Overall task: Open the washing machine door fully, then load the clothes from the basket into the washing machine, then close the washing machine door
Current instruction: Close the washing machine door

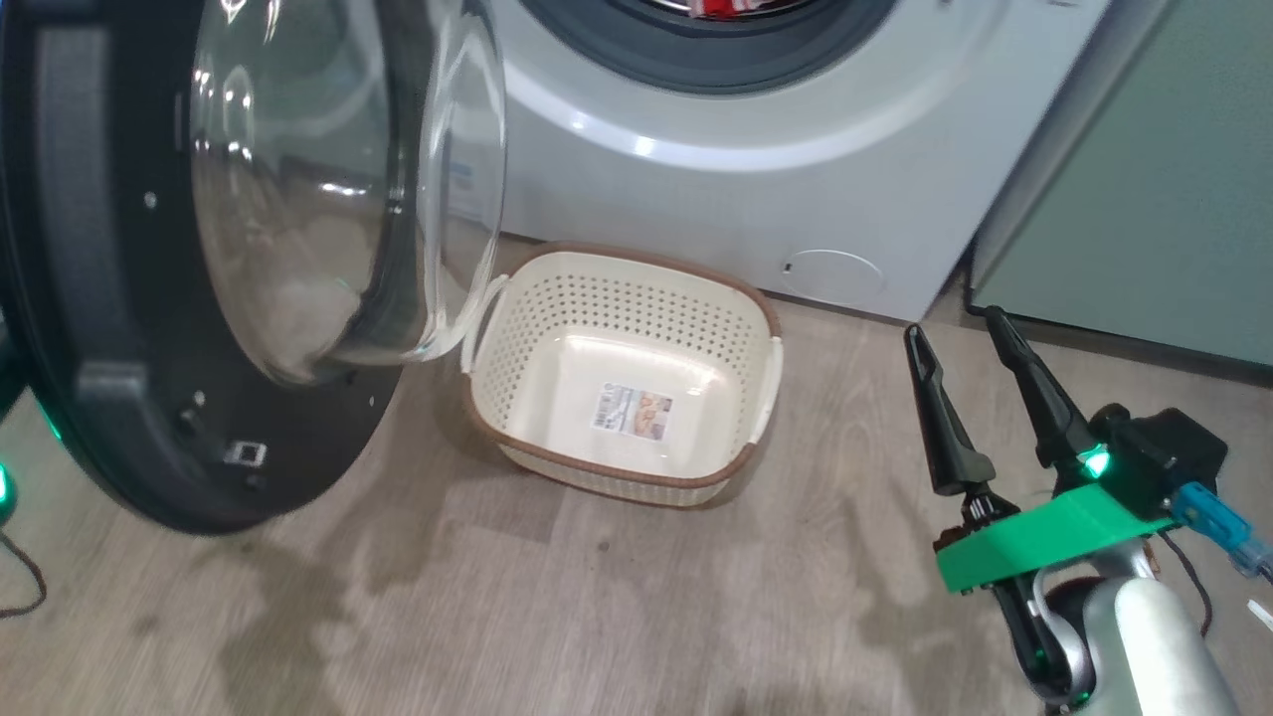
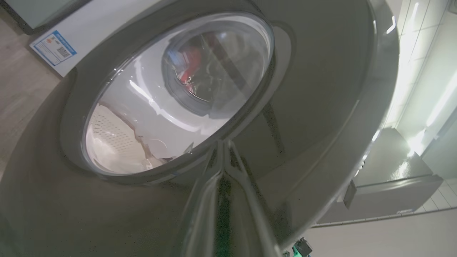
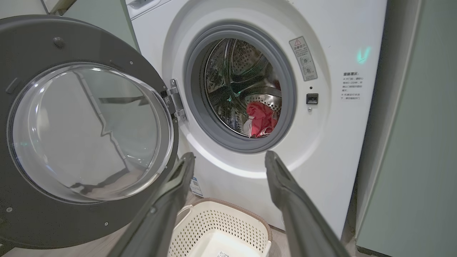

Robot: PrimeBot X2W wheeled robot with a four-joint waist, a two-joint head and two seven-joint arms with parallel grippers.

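Note:
The washing machine door stands swung open at the left, its black rim and glass bowl facing the cream basket, which sits empty on the floor before the washing machine. Red clothes lie inside the steel drum. My right gripper hovers open to the right of the basket with nothing between its fingers; in its wrist view the right gripper points toward the drum opening. My left gripper is shut, its tips close to the door's glossy outer face just below the glass; contact is unclear.
A pale green cabinet flanks the machine on the right, leaving a narrow dark gap. A round white hatch sits low on the machine's front. Wood-look floor spreads around the basket. A thin black cable lies at the left edge.

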